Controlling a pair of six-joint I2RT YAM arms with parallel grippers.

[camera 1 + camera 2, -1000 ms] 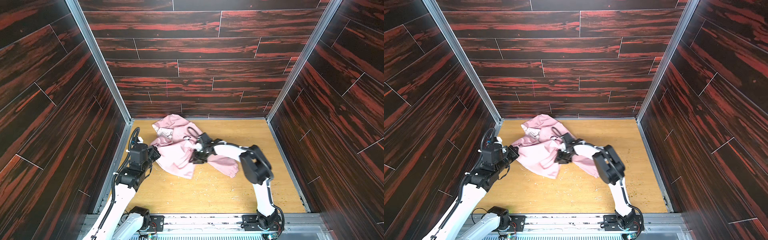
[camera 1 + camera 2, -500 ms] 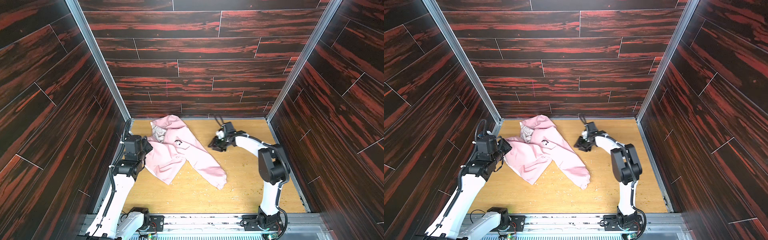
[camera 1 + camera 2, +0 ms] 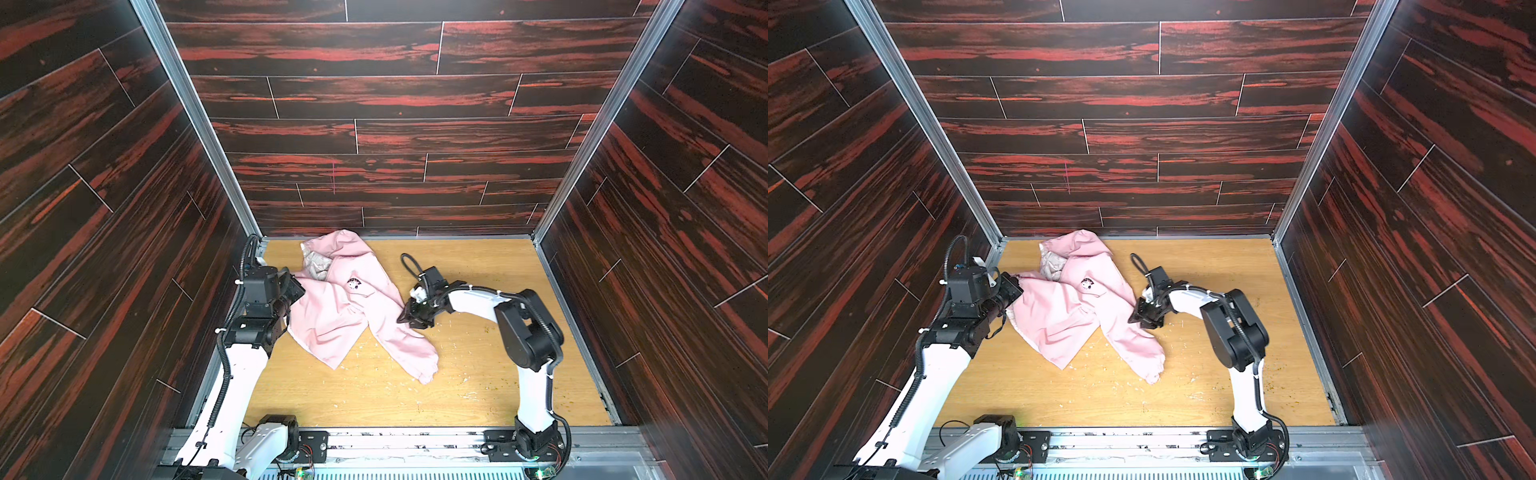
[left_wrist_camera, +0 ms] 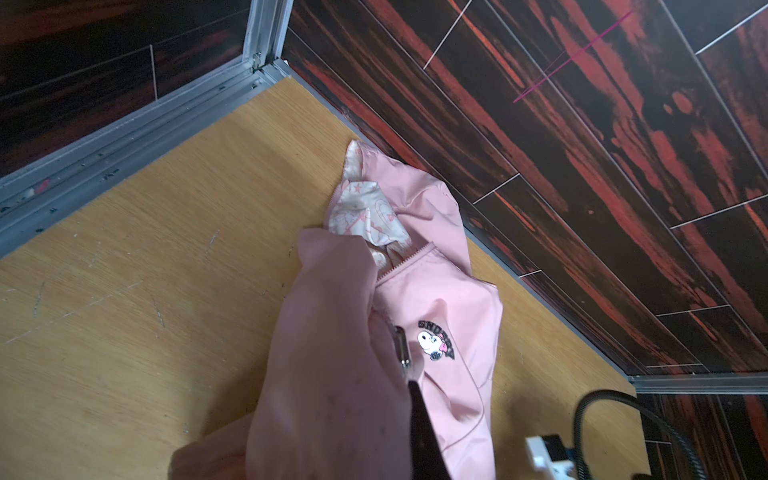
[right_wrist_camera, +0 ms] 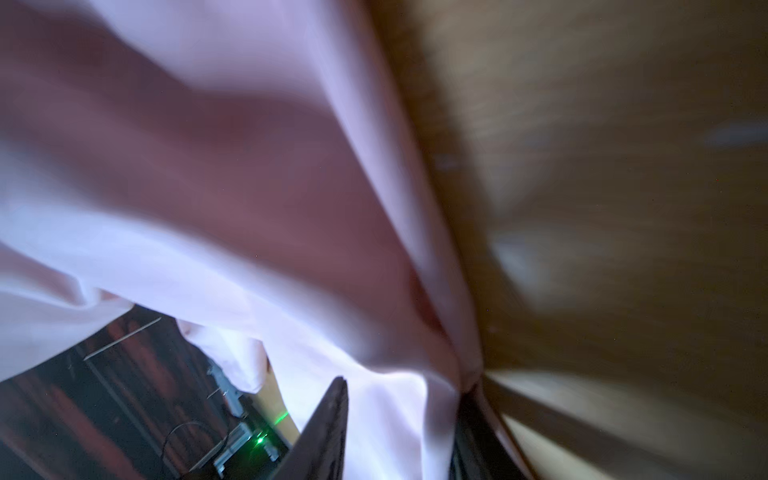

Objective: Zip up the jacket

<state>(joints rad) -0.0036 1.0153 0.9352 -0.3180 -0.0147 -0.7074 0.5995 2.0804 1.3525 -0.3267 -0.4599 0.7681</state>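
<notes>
Jacket [image 3: 345, 320], pale pink and hooded, lying rumpled on the tan wooden tabletop [image 3: 478, 374], sitting left of centre in both top views and reaching up to the foot of the dark, red-streaked back wall [image 3: 374, 199]. Trailing one long sleeve [image 3: 390, 332] diagonally toward the lower right, ending in a gathered cuff [image 3: 426, 372]. Showing a pale printed lining [image 3: 316, 262] inside the hood and a small Snoopy badge [image 3: 354, 284] on the chest, facing up.

Left gripper [image 3: 299, 289]: pressing together on the jacket's left edge, holding that fabric at the left of both top views. In the left wrist view, pink cloth draping over one side of a dark finger [image 4: 419, 424], a metal zipper pull [image 4: 401, 347] lying just past the fingertip beside the badge, and bare zipper teeth [image 4: 407, 258] lying exposed at the collar.

Right gripper [image 3: 405, 322]: meeting the sleeve's right edge, just right of centre in both top views, jaws standing spread. In the blurred right wrist view, straddling a fold of pink fabric, with cloth filling the gap between the two dark fingers [image 5: 328, 428].
</notes>
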